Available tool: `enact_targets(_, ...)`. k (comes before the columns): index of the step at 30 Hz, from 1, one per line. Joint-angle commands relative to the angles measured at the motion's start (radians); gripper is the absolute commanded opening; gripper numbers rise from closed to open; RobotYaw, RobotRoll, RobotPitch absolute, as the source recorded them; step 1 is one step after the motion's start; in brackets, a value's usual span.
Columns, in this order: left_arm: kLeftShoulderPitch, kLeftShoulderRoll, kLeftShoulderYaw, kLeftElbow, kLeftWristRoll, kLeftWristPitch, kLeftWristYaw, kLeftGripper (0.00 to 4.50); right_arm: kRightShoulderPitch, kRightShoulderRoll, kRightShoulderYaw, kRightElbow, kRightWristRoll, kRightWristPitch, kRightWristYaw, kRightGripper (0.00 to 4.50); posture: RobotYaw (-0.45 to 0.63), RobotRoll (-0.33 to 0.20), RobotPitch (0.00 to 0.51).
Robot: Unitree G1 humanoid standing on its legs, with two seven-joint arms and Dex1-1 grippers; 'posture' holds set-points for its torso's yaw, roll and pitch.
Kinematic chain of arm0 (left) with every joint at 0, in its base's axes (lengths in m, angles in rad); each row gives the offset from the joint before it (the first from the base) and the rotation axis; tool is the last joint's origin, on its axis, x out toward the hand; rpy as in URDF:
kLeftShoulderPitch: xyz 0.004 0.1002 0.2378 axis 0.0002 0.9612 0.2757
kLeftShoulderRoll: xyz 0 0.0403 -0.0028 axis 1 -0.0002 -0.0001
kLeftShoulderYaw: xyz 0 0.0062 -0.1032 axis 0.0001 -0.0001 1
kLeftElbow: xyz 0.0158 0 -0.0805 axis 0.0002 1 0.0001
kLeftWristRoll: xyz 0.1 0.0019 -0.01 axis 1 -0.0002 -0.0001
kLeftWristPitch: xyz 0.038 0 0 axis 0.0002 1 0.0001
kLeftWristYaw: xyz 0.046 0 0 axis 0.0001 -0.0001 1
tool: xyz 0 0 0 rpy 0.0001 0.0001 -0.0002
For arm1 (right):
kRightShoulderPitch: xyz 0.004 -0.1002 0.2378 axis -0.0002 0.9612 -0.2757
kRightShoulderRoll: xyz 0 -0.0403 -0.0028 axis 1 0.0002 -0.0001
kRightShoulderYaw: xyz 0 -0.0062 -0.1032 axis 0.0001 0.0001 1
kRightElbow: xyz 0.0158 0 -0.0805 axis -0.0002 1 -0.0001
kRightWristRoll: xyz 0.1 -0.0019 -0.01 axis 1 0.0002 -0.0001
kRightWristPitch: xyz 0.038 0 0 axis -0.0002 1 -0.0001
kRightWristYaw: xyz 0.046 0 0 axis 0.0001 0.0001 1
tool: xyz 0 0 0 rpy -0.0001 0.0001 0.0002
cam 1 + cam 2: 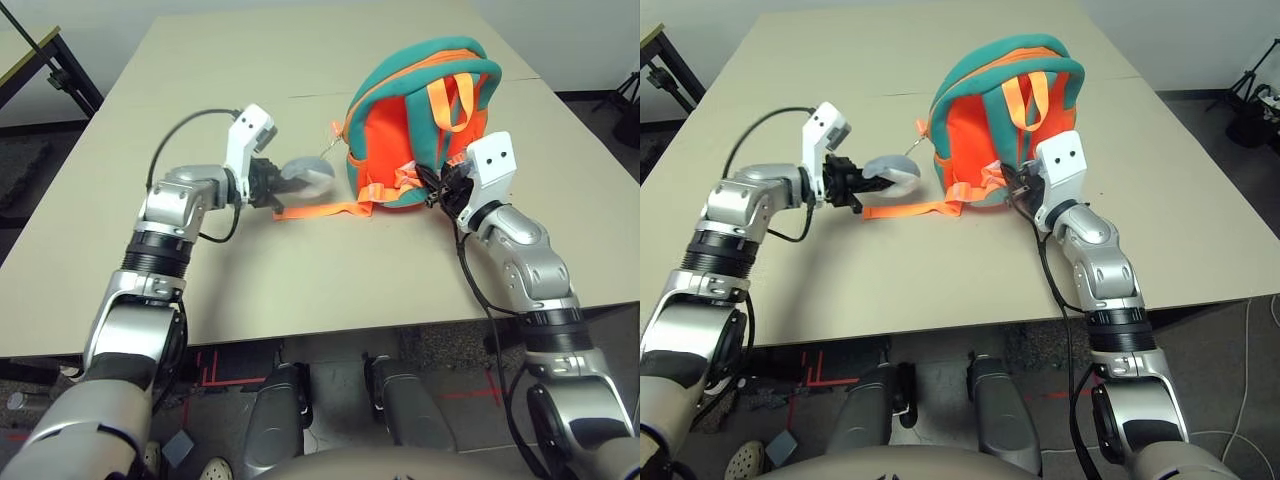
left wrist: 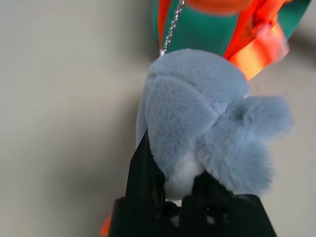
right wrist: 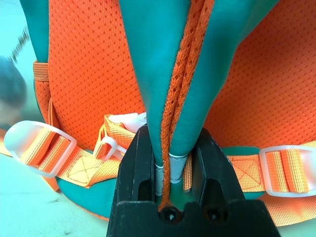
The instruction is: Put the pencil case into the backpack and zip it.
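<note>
- My left claw [image 1: 283, 186] pinches the plush charm [image 1: 308, 177], at nine o'clock of the backpack [image 1: 420, 130] on the bench [image 1: 200, 90].
- My right claw [image 3: 170, 148] clamps the backpack's teal trim [image 3: 148, 64]; hold firm and pull evenly.

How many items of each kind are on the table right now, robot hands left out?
backpack: 1
plush charm: 1
Total: 2
</note>
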Motion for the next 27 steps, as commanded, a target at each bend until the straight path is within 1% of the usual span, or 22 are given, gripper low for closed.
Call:
enact_targets(1,0.025,-0.025,-0.044,0.145,0.073,-0.032,0.02,0.29,0.013,-0.003,0.015,0.013,-0.013,0.02,0.007,0.79,-0.11,0.0,0.138)
enact_targets(5,0.014,-0.055,-0.065,0.225,0.109,-0.097,0.031,0.29,0.017,-0.004,0.014,0.005,-0.012,0.024,0.005,0.79,-0.11,0.0,0.138)
enact_targets(9,-0.004,-0.081,-0.065,0.283,0.141,-0.168,0.074,0.29,0.019,-0.003,0.015,0.002,-0.012,0.025,0.004,0.79,-0.11,0.0,0.137)
enact_targets(14,-0.027,-0.1,0.004,0.279,0.1,-0.191,0.091,0.29,0.013,-0.01,0.014,-0.008,-0.01,0.032,0.007,0.79,-0.12,0.0,0.138)
enact_targets(16,-0.028,-0.095,0.032,0.224,0.069,-0.154,0.066,1.04,0.017,-0.02,0.014,-0.034,0.001,0.061,0.019,0.79,-0.11,0.0,0.138)
enact_targets(17,-0.026,-0.088,0.04,0.19,0.056,-0.128,0.049,1.34,0.023,-0.028,0.013,-0.058,0.014,0.088,0.03,1.14,-0.11,0.0,0.138)
enact_targets(20,-0.01,-0.068,0.046,0.112,0.044,-0.076,0.021,2.54,0.04,-0.056,0.004,-0.132,0.056,0.182,0.063,2.19,-0.11,0.0,0.141)
enact_targets(25,0.018,-0.047,0.051,0.037,0.041,-0.029,0.027,4.49,0.08,-0.14,-0.026,-0.269,0.126,0.323,0.125,4.1,-0.11,0.0,0.146)
enact_targets(26,0.024,-0.044,0.053,0.023,0.039,-0.02,0.028,4.5,0.087,-0.156,-0.037,-0.292,0.14,0.347,0.133,4.41,-0.11,0.0,0.146)
enact_targets(27,0.03,-0.042,0.054,0.009,0.037,-0.011,0.028,4.5,0.094,-0.17,-0.05,-0.315,0.156,0.372,0.138,4.46,-0.11,0.0,0.146)
